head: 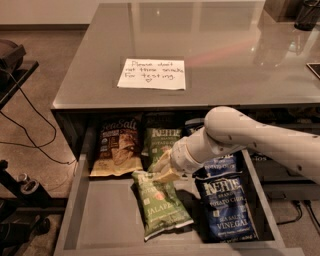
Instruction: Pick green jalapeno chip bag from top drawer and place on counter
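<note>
The green jalapeno chip bag [161, 206] lies tilted in the open top drawer [100, 217], its top edge up and its "JALAPENO" end toward the drawer front. My gripper [165, 171] reaches in from the right on a white arm and is shut on the bag's top edge. The counter [225, 55] above the drawer is glossy grey and bears a white handwritten note [152, 74].
In the drawer are a tan Sea Salt bag [116, 147] at back left, a second green Kettle bag [162, 141] behind my gripper, and a dark blue Vinegar bag [227, 210] at right. Black cables and a stand [20, 125] are at left. A dark object [307, 12] stands on the counter's far right.
</note>
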Controlling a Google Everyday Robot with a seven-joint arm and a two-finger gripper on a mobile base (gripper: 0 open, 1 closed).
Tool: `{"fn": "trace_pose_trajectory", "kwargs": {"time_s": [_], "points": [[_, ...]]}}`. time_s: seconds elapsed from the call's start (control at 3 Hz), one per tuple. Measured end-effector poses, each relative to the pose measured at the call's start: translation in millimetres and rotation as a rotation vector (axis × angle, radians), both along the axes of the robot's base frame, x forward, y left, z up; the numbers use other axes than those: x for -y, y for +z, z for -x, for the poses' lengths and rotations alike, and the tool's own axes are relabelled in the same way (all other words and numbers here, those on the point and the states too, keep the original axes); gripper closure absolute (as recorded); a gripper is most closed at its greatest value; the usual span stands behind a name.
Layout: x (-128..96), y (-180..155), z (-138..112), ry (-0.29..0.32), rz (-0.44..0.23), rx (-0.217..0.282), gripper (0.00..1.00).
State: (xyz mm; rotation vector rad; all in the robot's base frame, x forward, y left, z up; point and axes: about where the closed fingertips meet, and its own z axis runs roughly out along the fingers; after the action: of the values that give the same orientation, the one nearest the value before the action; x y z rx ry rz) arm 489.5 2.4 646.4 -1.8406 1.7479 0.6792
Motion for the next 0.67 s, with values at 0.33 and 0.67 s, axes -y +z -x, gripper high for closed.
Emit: {"fn": "trace_pose_trajectory", "kwargs": {"time_s": [0.33,0.67], "points": [[-3.1,15.2,16.5,0.008,-0.012,0.011,0.89],[-2.6,33.5,31.3,0.004,-0.026,0.028,1.0]]}}
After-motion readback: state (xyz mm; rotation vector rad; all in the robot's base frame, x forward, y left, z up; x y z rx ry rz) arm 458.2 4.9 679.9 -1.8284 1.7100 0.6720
